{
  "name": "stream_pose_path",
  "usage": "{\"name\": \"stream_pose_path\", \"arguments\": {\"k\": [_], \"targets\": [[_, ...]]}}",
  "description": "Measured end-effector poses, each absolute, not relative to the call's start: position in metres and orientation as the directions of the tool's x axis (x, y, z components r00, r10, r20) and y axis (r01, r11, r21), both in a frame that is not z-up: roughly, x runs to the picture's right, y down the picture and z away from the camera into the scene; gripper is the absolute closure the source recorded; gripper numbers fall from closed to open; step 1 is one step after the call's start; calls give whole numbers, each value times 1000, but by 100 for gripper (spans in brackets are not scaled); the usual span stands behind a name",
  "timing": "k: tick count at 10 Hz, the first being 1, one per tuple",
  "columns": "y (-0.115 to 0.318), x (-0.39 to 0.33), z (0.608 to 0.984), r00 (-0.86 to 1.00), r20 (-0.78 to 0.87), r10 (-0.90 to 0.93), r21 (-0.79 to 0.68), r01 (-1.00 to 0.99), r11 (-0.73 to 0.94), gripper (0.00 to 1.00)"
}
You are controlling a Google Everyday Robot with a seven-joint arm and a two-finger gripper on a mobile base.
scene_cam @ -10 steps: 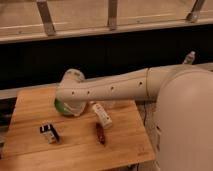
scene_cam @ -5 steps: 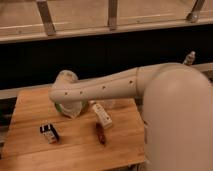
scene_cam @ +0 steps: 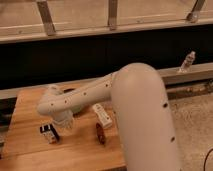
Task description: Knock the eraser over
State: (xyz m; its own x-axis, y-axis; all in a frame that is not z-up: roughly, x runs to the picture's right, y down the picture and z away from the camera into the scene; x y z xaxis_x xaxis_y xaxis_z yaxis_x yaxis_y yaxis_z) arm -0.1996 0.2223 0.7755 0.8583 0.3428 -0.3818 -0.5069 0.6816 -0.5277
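- We see the eraser [scene_cam: 49, 134] sitting black top up on the wooden table [scene_cam: 30, 107], front-left.
- The gripper [scene_cam: 63, 121] hangs under the arm's wrist end, just right of the eraser. Contact is unclear.
- Gripper wide or narrow: we cannot tell.
- The white bottle [scene_cam: 102, 116] lies right of the gripper, with the slim dark-red object [scene_cam: 100, 134] just in front of it.

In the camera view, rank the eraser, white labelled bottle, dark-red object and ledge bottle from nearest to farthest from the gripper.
The gripper is over the table's left part.
1. eraser, just left of it.
2. white labelled bottle and dark-red object, on its right: too close to call.
3. ledge bottle, far right.
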Motion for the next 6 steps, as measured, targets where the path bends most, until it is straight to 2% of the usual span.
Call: {"name": "stream_pose_path", "arguments": {"k": [3, 6], "targets": [[260, -182, 772, 842, -439, 314, -560, -529, 638, 100], [265, -190, 758, 849, -417, 324, -583, -523, 622, 100]]}}
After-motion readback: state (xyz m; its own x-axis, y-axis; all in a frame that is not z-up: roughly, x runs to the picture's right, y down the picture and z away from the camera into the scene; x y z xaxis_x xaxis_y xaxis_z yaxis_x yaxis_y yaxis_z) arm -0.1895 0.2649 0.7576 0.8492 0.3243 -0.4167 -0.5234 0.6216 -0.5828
